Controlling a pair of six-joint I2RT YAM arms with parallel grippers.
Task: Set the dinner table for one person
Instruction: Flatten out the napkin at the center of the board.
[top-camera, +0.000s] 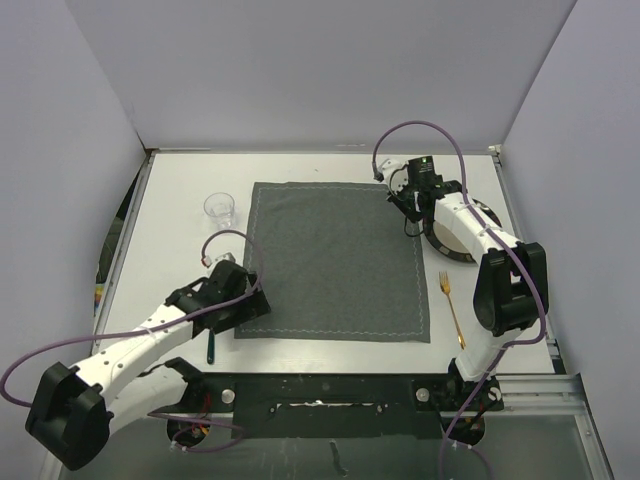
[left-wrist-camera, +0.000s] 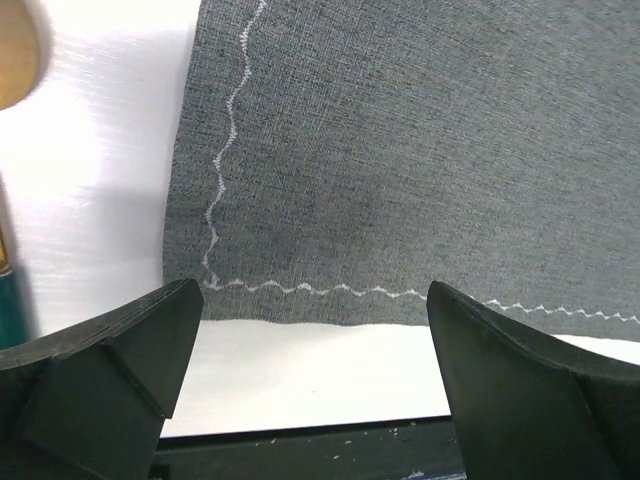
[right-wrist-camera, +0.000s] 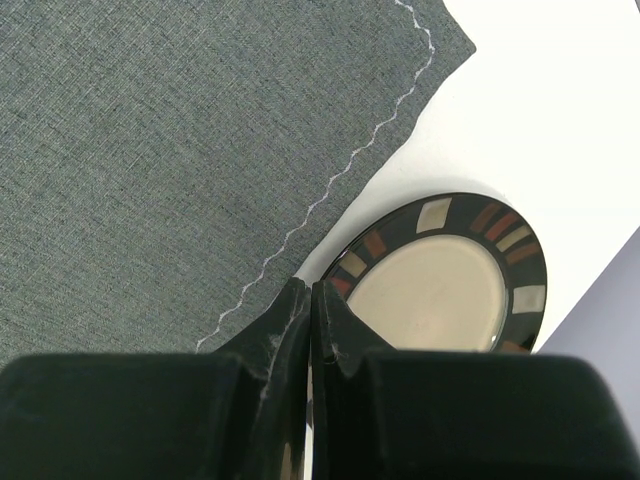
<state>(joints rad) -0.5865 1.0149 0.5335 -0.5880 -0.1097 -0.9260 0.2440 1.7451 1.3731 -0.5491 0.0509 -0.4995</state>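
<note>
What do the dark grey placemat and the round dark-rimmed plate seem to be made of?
The dark grey rectangular placemat looks like matte woven cloth: visible weave, white zigzag stitching. The round dark-rimmed plate is probably glazed ceramic: glossy sheen.

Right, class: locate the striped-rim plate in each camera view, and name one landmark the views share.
Top external: plate at the right, just off the far right corner of the placemat.
Left wrist: not in it.
Right wrist: plate at lower right, beside the stitched edge of the placemat.
Shared landmark: the grey placemat with white stitching.
</note>
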